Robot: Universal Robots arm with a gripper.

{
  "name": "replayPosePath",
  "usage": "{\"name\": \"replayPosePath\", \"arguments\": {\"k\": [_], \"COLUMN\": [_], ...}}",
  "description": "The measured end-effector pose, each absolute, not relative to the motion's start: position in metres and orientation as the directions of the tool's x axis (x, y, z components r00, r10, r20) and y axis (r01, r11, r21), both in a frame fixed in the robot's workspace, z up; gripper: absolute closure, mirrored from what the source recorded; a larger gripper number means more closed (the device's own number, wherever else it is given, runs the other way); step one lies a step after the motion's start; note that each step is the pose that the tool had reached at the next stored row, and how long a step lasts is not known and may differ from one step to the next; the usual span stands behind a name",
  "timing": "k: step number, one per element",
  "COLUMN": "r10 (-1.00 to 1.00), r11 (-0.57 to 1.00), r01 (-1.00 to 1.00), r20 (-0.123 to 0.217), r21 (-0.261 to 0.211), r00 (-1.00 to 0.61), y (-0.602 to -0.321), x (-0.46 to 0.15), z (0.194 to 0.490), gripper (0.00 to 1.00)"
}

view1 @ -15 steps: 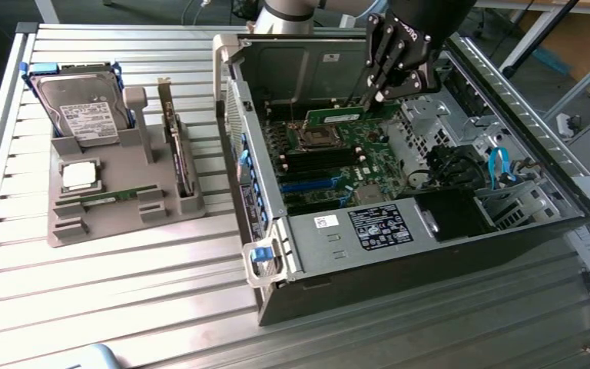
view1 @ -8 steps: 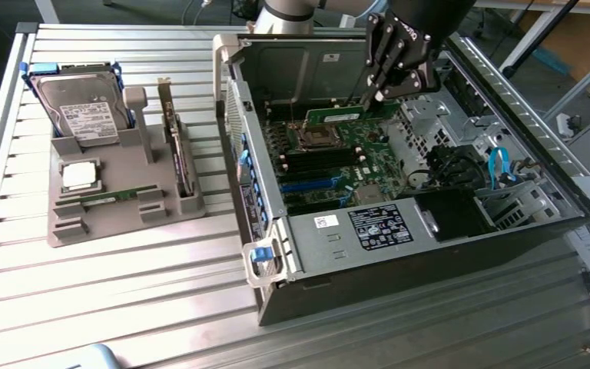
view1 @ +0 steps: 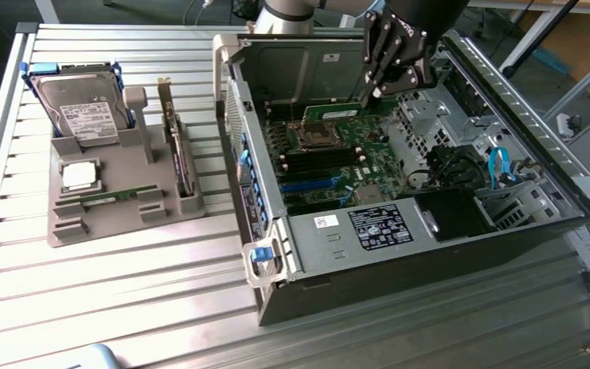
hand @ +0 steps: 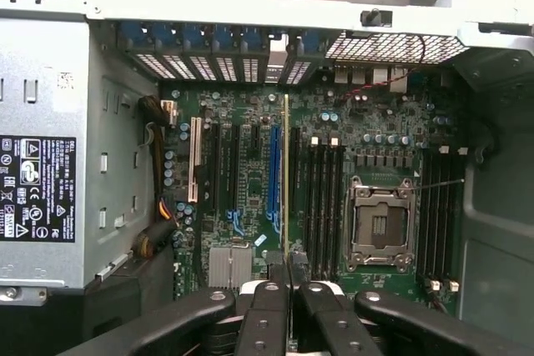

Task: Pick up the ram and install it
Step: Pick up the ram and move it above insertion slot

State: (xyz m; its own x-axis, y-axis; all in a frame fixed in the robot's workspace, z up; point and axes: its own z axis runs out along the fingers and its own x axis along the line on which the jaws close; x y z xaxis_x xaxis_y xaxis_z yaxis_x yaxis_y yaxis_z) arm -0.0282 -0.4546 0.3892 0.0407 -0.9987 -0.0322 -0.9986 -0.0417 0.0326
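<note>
Grips the ram (hand: 286,181) edge-on in the closed tool (hand: 288,277), over the motherboard (hand: 221,110) inside the open computer case (view1: 377,284). Lines up between the blue slot (hand: 274,172) and the black memory slots (hand: 321,198), near the processor socket (hand: 380,223). Farther off, beside the case toward the exterior view's left on the tabletop (view1: 120,292): grey tray (view1: 120,223) bearing a hard drive (view1: 85,111) and a square silver chip (view1: 77,175).

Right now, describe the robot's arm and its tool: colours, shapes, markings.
The silver-grey, rounded arm ends in a black metal tool built from flat linked bars joined by round silver pins, narrowing to two slim black fingers.
</note>
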Motion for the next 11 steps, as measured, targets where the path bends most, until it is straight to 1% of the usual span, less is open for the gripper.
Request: {"name": "replayPosePath", "arguments": {"k": [5, 11], "r10": [-0.999, -0.999], "r11": [-0.042, -0.042], "r01": [-0.999, -0.999], "r20": [-0.032, -0.032], "r21": [0.032, 0.033], "r00": [0.041, 0.041], "y": [-0.4545, -0.4545], "x": [-0.0283, -0.0283], "z": [0.3887, 0.3811], "gripper": [0.88, 0.88]}}
